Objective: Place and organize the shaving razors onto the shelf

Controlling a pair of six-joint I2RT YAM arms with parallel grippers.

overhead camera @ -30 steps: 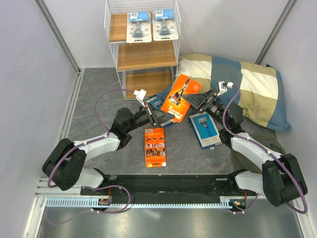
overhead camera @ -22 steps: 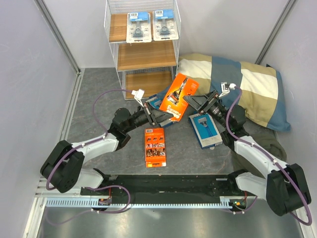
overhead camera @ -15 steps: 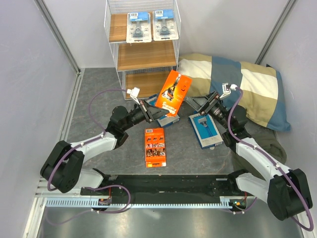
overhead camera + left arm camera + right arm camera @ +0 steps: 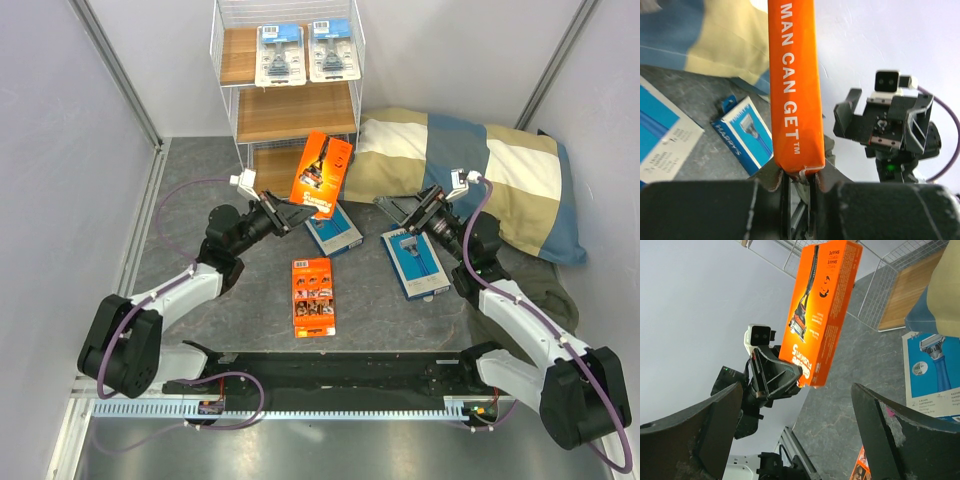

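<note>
Looking down from the overhead camera, the left jaws are squeezed shut on the bottom edge of a bright orange cardboard razor box [image 4: 322,175], with the fingers [image 4: 831,172] pinching it from both sides. The box is up off the grey bench [image 4: 190,190] and stands nearly upright, just left of centre in the upper half of the frame. There it overlaps the lowest tier of the white wire shelf with light-brown wooden tiers [image 4: 295,112]. Can't tell if it's actually touching the rack.

The right jaws are wide open with nothing in them, fingers [image 4: 695,440] spread out to the two bottom corners of the wrist view. They hang right of centre, near the blue-and-beige checked pillow [image 4: 500,170].

- One clear blister razor pack with a blue top [image 4: 280,52] and a matching second blister pack [image 4: 330,48] sit side by side on the top tier.
- A smaller orange razor pack [image 4: 313,295] lies flat mid-bench.
- A blue razor box [image 4: 336,230] lies just below the held one.
- Another blue razor box [image 4: 416,262] lies under the right jaws.
</note>
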